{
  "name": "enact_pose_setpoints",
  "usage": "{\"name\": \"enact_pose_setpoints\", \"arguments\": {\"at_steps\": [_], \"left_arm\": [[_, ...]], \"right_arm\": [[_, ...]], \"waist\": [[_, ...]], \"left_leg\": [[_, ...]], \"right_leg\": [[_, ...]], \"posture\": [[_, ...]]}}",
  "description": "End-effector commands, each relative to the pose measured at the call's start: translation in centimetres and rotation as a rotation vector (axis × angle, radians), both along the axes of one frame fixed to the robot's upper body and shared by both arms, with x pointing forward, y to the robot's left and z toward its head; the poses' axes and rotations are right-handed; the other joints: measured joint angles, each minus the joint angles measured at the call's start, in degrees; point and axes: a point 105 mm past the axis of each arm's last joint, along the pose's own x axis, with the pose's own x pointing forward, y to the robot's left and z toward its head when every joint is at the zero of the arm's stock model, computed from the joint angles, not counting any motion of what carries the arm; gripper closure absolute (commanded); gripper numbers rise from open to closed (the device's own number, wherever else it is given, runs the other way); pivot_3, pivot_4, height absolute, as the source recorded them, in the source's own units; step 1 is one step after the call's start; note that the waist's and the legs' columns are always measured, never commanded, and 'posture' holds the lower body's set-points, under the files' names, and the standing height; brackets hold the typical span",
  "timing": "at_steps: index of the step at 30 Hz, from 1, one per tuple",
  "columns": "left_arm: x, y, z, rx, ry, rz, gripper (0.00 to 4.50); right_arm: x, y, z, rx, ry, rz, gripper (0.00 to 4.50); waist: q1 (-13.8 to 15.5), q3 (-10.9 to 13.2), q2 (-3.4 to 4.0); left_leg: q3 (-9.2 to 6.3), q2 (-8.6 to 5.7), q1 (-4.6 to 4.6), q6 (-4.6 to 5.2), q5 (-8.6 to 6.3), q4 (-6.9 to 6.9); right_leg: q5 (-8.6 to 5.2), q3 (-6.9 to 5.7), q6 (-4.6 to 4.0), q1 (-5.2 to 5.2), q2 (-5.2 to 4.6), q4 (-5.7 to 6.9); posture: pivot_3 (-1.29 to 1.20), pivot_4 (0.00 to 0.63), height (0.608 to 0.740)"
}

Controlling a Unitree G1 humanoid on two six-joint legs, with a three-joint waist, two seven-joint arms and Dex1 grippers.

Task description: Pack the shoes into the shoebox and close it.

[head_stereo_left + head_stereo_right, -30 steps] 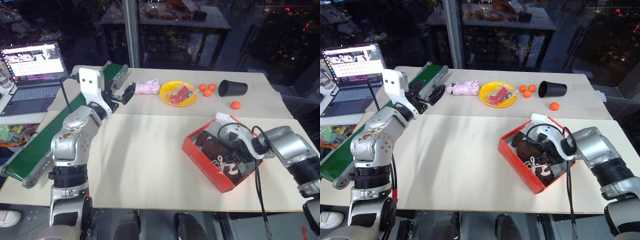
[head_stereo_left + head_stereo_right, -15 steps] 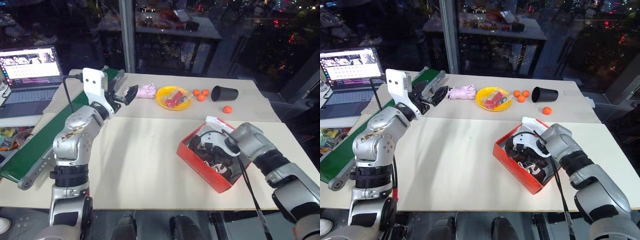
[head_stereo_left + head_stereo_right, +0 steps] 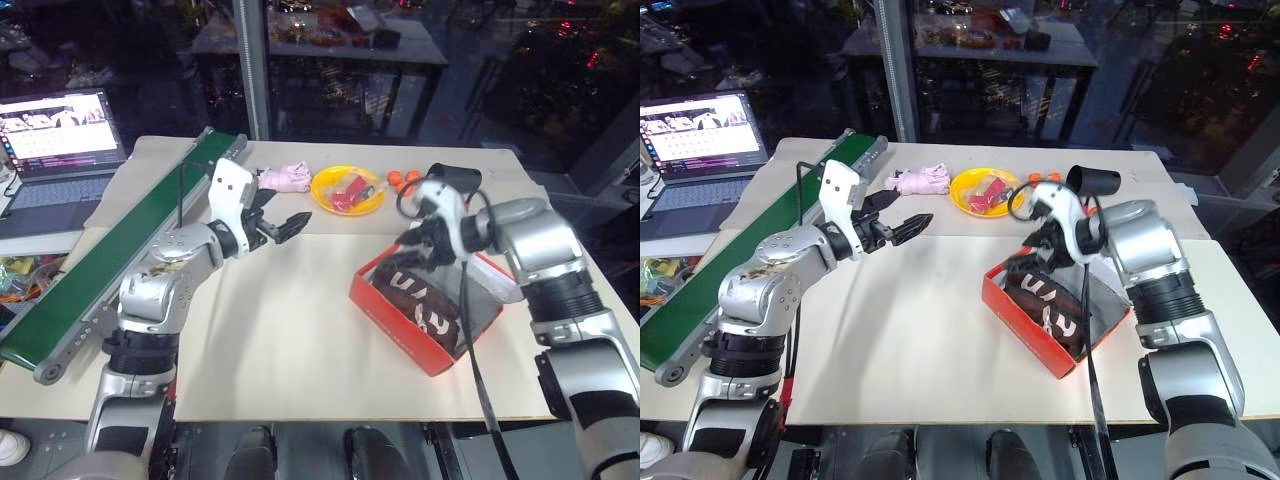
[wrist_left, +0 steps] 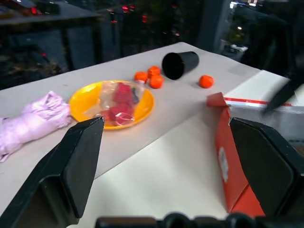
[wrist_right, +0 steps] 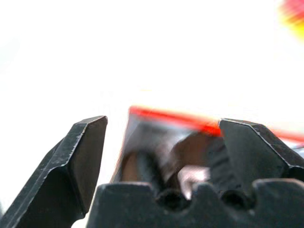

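Left eye view: red-orange shoebox open on cream table, right of centre; dark brown shoes lie inside, white markings up. Right gripper hovers just above box's far end, fingers spread, empty. Left gripper held above table left of box, fingers apart, empty. Yellow bowl, pink bundle, oranges, black cup behind.

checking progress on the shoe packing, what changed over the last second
The right gripper let go of the shoes, opened and rose out of the shoebox. The left gripper, open as before, swung right toward the box. Shoes stay inside; lid not closed.
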Motion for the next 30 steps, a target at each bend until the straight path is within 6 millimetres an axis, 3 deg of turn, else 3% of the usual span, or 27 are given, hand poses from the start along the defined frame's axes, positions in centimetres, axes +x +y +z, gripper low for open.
{"name": "enact_pose_setpoints", "arguments": {"at_steps": [1, 4, 6, 7, 8, 11, 15, 19, 22, 26, 30], "left_arm": [[-0.2, -1.1, 1.5, 0.002, -0.054, -0.062, 0.00], [-0.8, -1.5, 1.2, 0.021, -0.037, -0.143, 0.00], [-1.7, -2.1, 1.0, 0.033, -0.019, -0.241, 0.00], [-2.2, -2.4, 0.8, 0.044, -0.007, -0.288, 0.00], [-2.6, -2.7, 0.6, 0.061, -0.002, -0.329, 0.00], [-3.5, -3.6, 0.5, 0.082, 0.018, -0.447, 0.00], [-4.2, -4.9, 0.8, 0.095, 0.032, -0.561, 0.00], [-4.4, -5.7, 1.0, 0.119, 0.028, -0.625, 0.00], [-4.3, -5.9, 1.2, 0.122, 0.025, -0.633, 0.00], [-4.2, -5.9, 1.4, 0.129, 0.023, -0.632, 0.00], [-4.2, -5.6, 1.5, 0.141, 0.019, -0.614, 0.00]], "right_arm": [[-0.9, -1.5, 3.7, 0.109, -0.070, -0.066, 0.04], [-2.7, -4.0, 5.1, 0.059, -0.123, -0.095, 0.04], [-3.4, -7.3, 5.7, -0.050, -0.181, -0.213, 0.04], [-3.9, -8.9, 6.1, -0.085, -0.202, -0.280, 0.55], [-4.4, -10.2, 6.4, -0.114, -0.219, -0.332, 0.70], [-6.9, -13.6, 6.1, -0.203, -0.221, -0.468, 1.75], [-10.7, -17.8, 3.6, -0.274, -0.156, -0.655, 3.16], [-13.1, -19.0, -1.1, -0.225, -0.082, -0.744, 4.45], [-12.8, -18.9, -3.6, -0.262, -0.117, -0.747, 4.45], [-10.1, -17.6, -6.2, -0.227, -0.221, -0.727, 4.45], [-8.5, -18.0, -8.6, -0.293, -0.251, -0.716, 4.45]], "waist": [[0.3, 0.0, 0.04], [1.1, 0.2, 0.31], [1.3, 0.3, 0.41], [1.3, 0.3, 0.41], [1.3, 0.3, 0.41], [1.1, 0.3, 0.42], [1.2, 0.3, 0.44], [0.7, 0.2, 0.47], [0.2, 0.2, 0.58], [-0.9, 0.2, 0.72], [-0.7, 0.2, 0.75]], "left_leg": [[0.00, -0.01, -0.01, 0.00, 0.00, 0.02], [0.00, -0.02, -0.06, 0.00, 0.00, 0.03], [0.01, -0.05, -0.13, 0.00, 0.00, 0.02], [0.01, -0.06, -0.16, 0.00, 0.00, 0.01], [0.01, -0.07, -0.17, 0.01, 0.00, 0.00], [0.05, -0.08, -0.17, 0.01, -0.01, 0.01], [0.01, -0.07, -0.12, 0.02, 0.00, 0.07], [0.04, -0.08, 0.01, 0.02, -0.01, 0.13], [0.00, -0.08, 0.09, 0.05, -0.02, 0.14], [0.00, -0.10, 0.12, 0.06, -0.01, 0.17], [0.02, -0.12, 0.14, 0.06, -0.01, 0.14]], "right_leg": [[0.00, 0.00, 0.00, 0.00, -0.01, -0.01], [-0.01, -0.01, 0.02, -0.01, -0.01, -0.04], [-0.02, -0.02, 0.03, -0.06, -0.04, -0.12], [-0.03, -0.02, 0.04, -0.08, -0.05, -0.14], [-0.03, -0.02, 0.04, -0.08, -0.07, -0.17], [-0.05, 0.00, 0.06, -0.08, -0.10, -0.18], [-0.25, -0.02, 0.39, 0.00, -0.09, -0.15], [-0.28, 0.05, 0.47, 0.11, -0.09, -0.16], [-0.29, 0.05, 0.49, 0.17, -0.06, -0.11], [-0.27, 0.11, 0.48, 0.19, -0.06, -0.11], [-0.27, 0.12, 0.48, 0.18, -0.08, -0.10]], "posture": [[0.00, 0.150, 0.740], [0.00, 0.150, 0.740], [0.00, 0.150, 0.740], [0.00, 0.150, 0.740], [0.00, 0.150, 0.740], [0.00, 0.150, 0.740], [0.00, 0.150, 0.740], [0.00, 0.150, 0.740], [0.00, 0.150, 0.740], [0.00, 0.150, 0.740], [0.00, 0.150, 0.740]]}}
